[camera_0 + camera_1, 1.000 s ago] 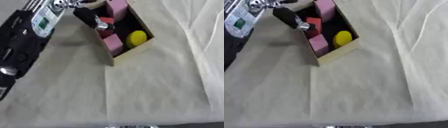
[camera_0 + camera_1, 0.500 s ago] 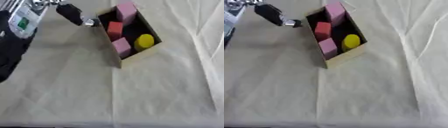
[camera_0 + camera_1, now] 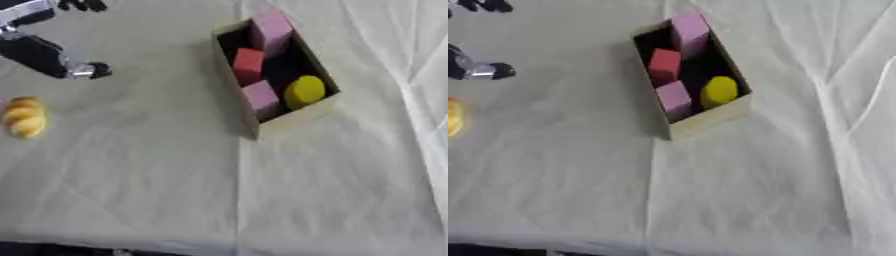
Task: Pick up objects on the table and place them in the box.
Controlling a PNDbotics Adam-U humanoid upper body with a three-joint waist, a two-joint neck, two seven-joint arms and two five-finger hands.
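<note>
Left eye view is showing a yellow-orange lumpy object (image 3: 24, 116) lying on the cloth-covered table (image 3: 262, 200) at the left edge, whole in this view; the right eye view is cutting it to a sliver at its left border. Beyond it, near but apart, the left hand (image 3: 48, 57) is hanging over the cloth at upper left, dark fingers (image 3: 87, 5) partly out of frame; whether they are curled or straight cannot be told. Well to the right, the box (image 3: 289, 117) is sitting askew, holding two pink blocks (image 3: 262, 97), a red block (image 3: 248, 64) and a yellow round piece (image 3: 304, 91). No writing is legible.
</note>
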